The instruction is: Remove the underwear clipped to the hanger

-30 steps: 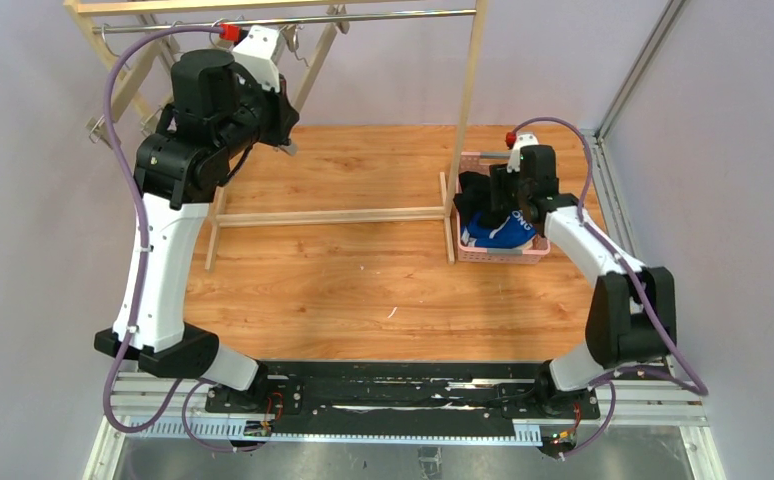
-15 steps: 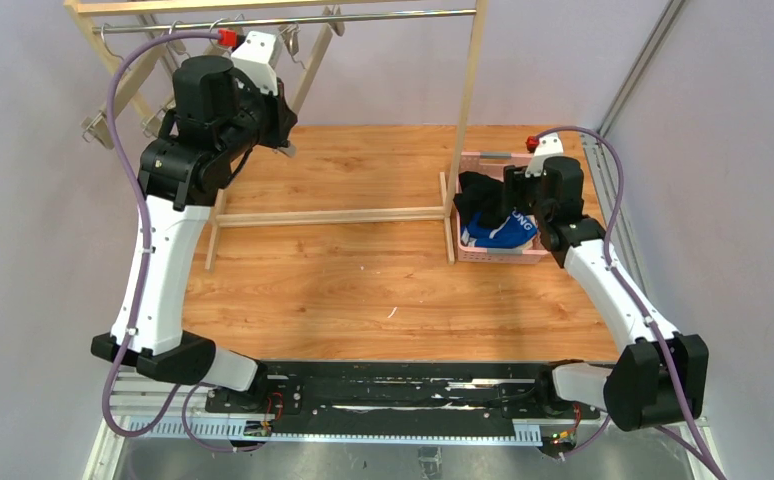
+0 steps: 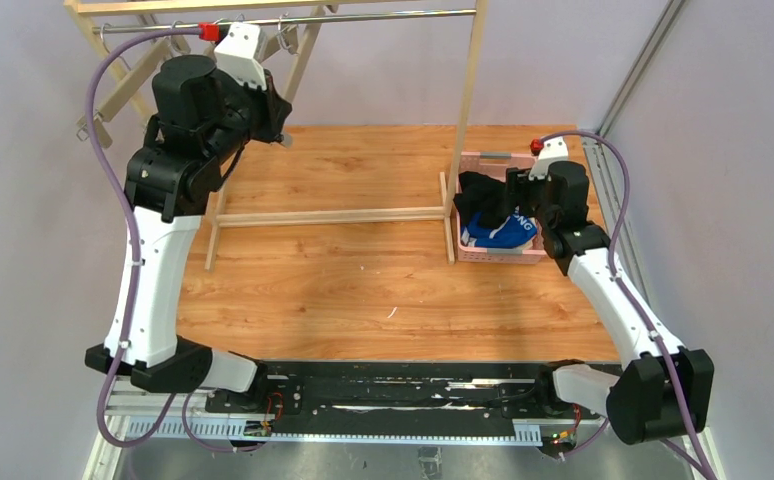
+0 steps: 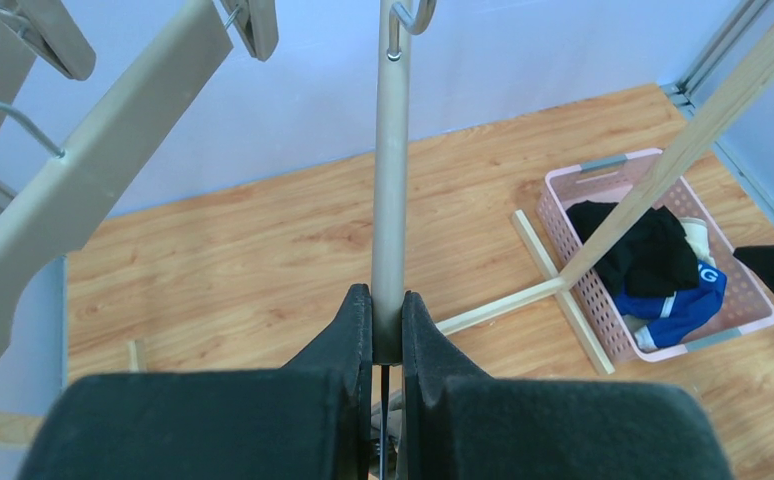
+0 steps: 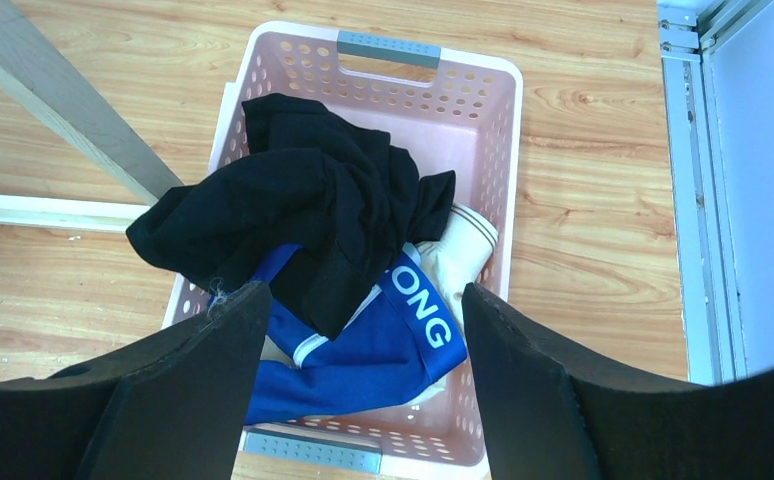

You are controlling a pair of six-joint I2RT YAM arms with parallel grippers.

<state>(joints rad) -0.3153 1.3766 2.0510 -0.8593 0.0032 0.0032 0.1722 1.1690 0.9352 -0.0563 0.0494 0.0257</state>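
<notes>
All three underwear lie in the pink basket: the black pair on top, the blue pair with white lettering under it, and the cream pair at the right. My right gripper hangs open above the basket with nothing between its fingers. High at the back left, my left gripper is shut on the end of a grey-beige hanger bar that runs up to a metal hook. No cloth hangs from this hanger.
A wooden clothes rack stands on the table, its metal rail at the top and its post just left of the basket. More wooden hangers with clips hang at the left. A metal frame edge runs right of the basket.
My right gripper has risen over the basket and its jaws have opened wider. My left arm has barely moved, still shut on the hanger.
</notes>
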